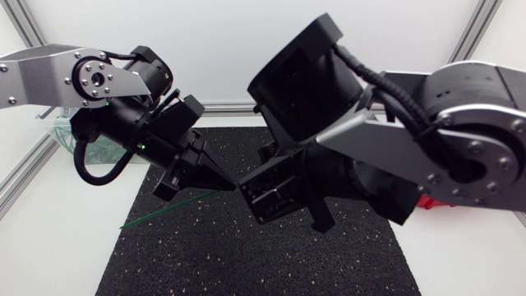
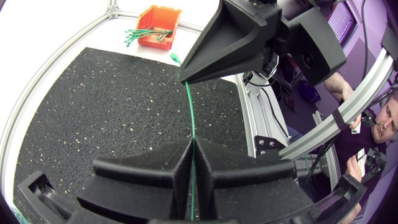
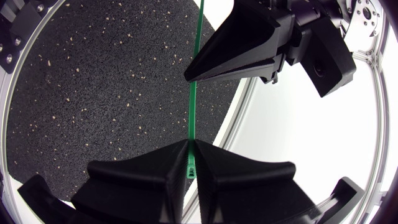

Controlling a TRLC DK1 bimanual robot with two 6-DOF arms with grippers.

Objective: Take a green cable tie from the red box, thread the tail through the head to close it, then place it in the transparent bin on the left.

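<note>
Arms: two, silver-grey links with black joints. My left enters from 9 o'clock and my right from 3 o'clock, and they meet tip to tip over the middle of the mat.
Left pincer (image 2: 191, 144): one, with two matte black wedge fingers drawn narrow, pinching the strap of the green cable tie (image 2: 191, 112).
Right pincer (image 3: 188, 146): one, with the same broad wedges. It is closed narrow on the same tie, whose thicker, blocky end sits between the fingers.
Green cable tie: one in hand, a thin flat plastic strap held straight between both pincers. Its free tail runs past my left pincer toward 8 o'clock.
Red box (image 2: 163, 15): one, open-fronted plastic, at 3 o'clock off the mat.
Spare ties (image 2: 146, 32): a green bunch in the box, spilling over its front, too tangled to count.
Transparent bin (image 1: 59, 136): one, at 10 o'clock, mostly hidden behind my left arm.
Mat (image 2: 112, 106): one, black and rubbery with pale flecks, lying on the white bench (image 1: 49, 247).
</note>
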